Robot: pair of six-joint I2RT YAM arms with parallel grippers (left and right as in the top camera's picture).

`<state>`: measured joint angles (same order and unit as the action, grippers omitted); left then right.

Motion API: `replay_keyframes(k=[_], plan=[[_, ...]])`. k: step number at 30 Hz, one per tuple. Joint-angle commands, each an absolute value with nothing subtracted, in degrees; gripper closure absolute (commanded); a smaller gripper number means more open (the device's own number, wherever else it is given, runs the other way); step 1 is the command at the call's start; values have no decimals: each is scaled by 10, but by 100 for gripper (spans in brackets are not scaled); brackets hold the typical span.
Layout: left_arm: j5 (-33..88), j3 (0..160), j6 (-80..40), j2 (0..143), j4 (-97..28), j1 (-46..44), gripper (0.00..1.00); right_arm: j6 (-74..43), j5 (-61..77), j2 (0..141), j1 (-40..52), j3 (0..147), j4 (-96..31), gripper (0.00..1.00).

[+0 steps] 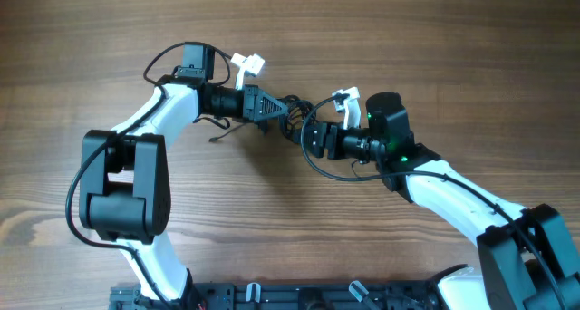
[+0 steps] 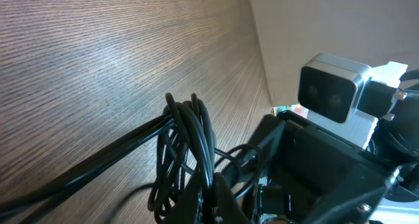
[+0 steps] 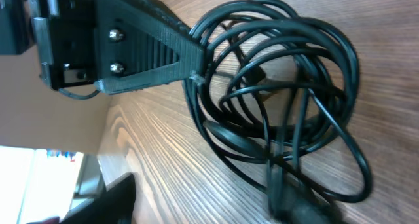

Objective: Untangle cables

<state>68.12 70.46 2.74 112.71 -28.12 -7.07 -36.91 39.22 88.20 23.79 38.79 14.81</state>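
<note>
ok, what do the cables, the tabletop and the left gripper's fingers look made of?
The cables: black rubber or PVC jacket, slight sheen, bending into loose loops. The tabletop: wood or wood-look laminate, matte, straight grain lines. Fingers of the left gripper: black plastic, probably 3D-printed, matte, ribbed side, two screws.

No lettering, label, brand mark or number can be read in any of the three views. A small blurred blue-and-red strip (image 3: 62,154), at the bright lower left edge of the right wrist view, may carry print, but it is too smeared to make out.
</note>
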Motion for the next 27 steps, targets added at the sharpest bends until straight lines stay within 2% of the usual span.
replay_keyframes(k=[1,3,5,10,12,16,17,21,24,25,27], plan=[[707,704,38,1113,-280,-73,95,-380,513,889,222,393,220,26],[706,704,38,1113,-279,-73,94,-449,576,889,203,393,305,26],[706,704,38,1113,-279,-73,93,-469,575,889,182,393,316,26],[700,704,38,1113,-276,-73,94,-446,552,889,138,393,198,24],[674,704,18,1113,-273,-73,94,-402,538,889,124,393,170,23],[657,704,-53,1113,-265,-73,93,-371,399,889,128,392,88,22],[657,704,-70,1113,-264,-73,96,-357,394,889,133,389,87,21],[657,704,-107,1113,-264,-73,96,-330,355,889,159,389,82,18],[658,704,-127,1114,-265,-73,96,-338,220,892,210,389,81,18],[658,704,-128,1114,-266,-73,96,-356,189,892,225,389,80,19],[666,704,-134,1114,-265,-73,96,-413,119,904,250,389,81,29]])
